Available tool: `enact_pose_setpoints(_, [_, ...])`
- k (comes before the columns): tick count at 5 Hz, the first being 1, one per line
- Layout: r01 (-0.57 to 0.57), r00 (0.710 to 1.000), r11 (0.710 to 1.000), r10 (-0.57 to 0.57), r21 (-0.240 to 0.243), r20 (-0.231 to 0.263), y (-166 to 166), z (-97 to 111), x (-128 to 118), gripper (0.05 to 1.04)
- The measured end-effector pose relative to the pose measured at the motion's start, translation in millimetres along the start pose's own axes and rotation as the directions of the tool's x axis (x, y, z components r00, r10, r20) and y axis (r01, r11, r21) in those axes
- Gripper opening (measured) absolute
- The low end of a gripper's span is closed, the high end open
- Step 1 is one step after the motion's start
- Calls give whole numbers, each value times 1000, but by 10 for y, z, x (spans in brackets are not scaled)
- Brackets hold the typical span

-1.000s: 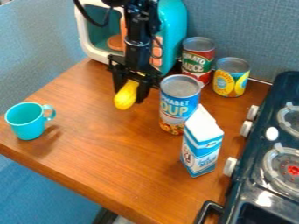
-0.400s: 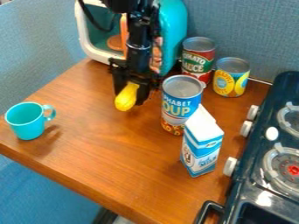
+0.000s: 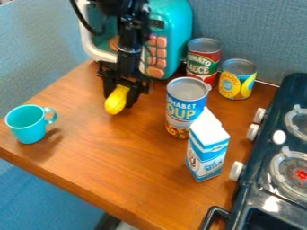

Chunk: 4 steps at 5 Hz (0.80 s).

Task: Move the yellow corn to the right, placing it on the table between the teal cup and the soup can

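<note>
So the end effector [image 3: 121,96] just slid away from the soup can [image 3: 186,108], toward the cup [image 3: 28,124] side, and the yellow toy [image 3: 116,103] came along, so it's pinched between the fingers over the worktop [image 3: 114,157]. Its upper end is hidden, the arm blocks some microwave [image 3: 174,33], and the stove [image 3: 256,197] is cut off.

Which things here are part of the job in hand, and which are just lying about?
In hand:
- yellow item, held in the end effector

Lying about:
- turquoise mug
- blue-labelled can
- red-labelled can
- yellow-labelled can
- white-and-blue carton
- toy microwave
- toy stove
</note>
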<state>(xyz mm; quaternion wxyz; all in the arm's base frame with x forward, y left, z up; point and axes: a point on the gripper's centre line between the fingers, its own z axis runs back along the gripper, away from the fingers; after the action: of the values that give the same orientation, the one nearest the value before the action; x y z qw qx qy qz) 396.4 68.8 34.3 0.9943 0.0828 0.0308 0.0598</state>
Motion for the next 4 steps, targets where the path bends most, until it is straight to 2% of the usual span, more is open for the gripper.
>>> enact_pose_setpoints(1, [11, 1000, 1000, -11, -13, -5, 172, -83, 64, 706])
enact_pose_setpoints(2, [26, 1000, 1000, -26, -16, -10, 170, -108, 70, 706])
enact_pose_setpoints(4, [31, 999, 994, -32, -106, -7, 77, -111, 66, 706])
